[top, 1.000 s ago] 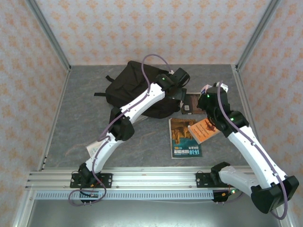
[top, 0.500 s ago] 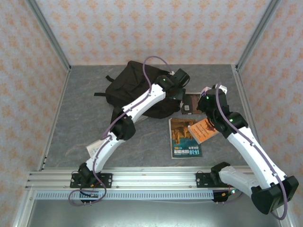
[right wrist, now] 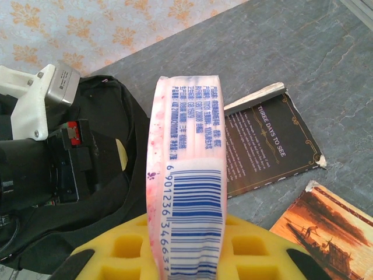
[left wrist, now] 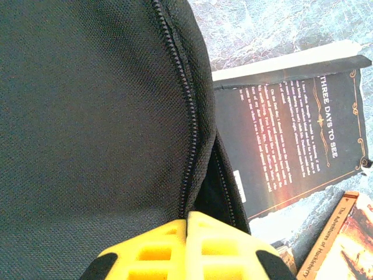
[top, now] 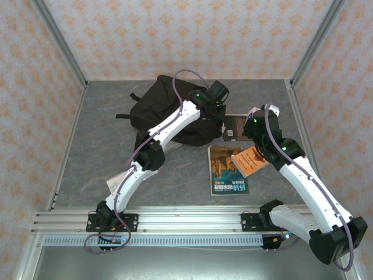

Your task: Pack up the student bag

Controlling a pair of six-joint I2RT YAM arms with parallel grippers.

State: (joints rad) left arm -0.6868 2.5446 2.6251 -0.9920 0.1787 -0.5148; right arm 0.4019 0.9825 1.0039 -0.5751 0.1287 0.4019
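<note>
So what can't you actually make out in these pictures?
- Inside the student bag: left wrist view, dark gap behind the zipper; top view, the left arm covers it.
- What the left tool pinches: left wrist view, its own yellow pads hide it.
- Front of the packet: right wrist view, held edge-on in the right tool.

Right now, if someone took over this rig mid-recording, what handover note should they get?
Left end effector: shut on the student bag at its zip edge, opening barely parted.
Right end effector: shut on a pink-and-white packet, held upright near the bag.
On the table right of the bag: a dark book, an orange book, a larger teal-and-brown book.
Done: bag edge gripped. To do: widen the opening, put in the packet, then the books. Bag contents cannot be seen.
</note>
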